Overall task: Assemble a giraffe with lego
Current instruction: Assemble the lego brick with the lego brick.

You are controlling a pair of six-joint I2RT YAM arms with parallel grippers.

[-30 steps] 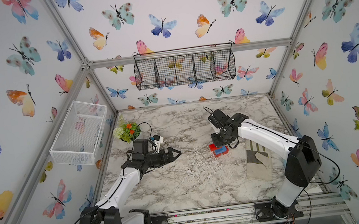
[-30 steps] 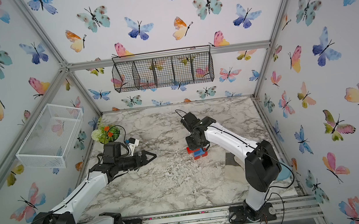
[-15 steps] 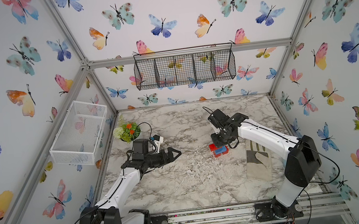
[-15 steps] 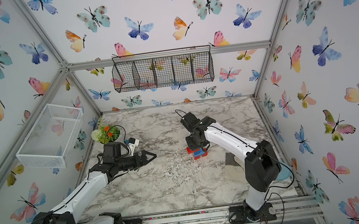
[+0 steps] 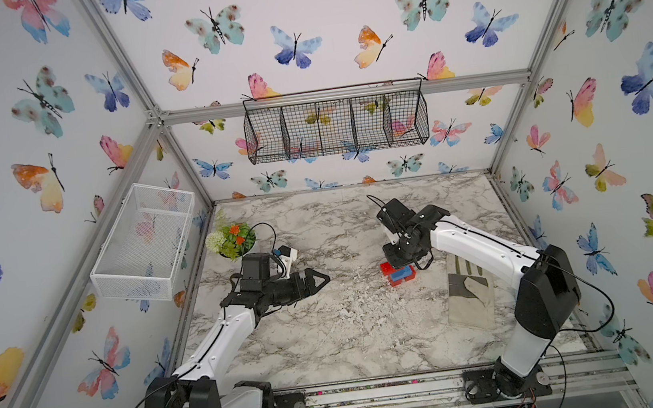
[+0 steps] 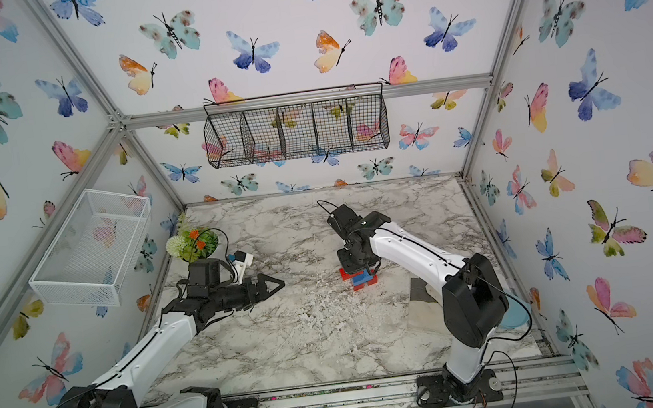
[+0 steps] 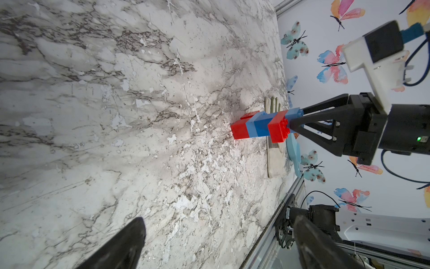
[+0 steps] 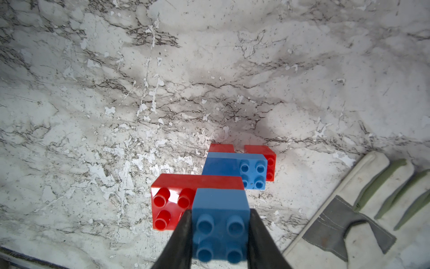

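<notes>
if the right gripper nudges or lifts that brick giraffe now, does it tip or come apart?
The giraffe is tall on two small red legs, so a sideways nudge probably tips it. The right gripper is shut on the top blue brick; lifting likely pulls that brick off or raises the stack. The bricks look rigid and glossy, so the grip may slip.

Glove (image 5: 468,289), potted plant (image 5: 232,238), baskets (image 5: 335,122).

3 red bricks (image 8: 176,200), 3 blue bricks (image 8: 221,209), 1 glove (image 8: 353,221), 2 wire baskets (image 5: 336,126)
</notes>
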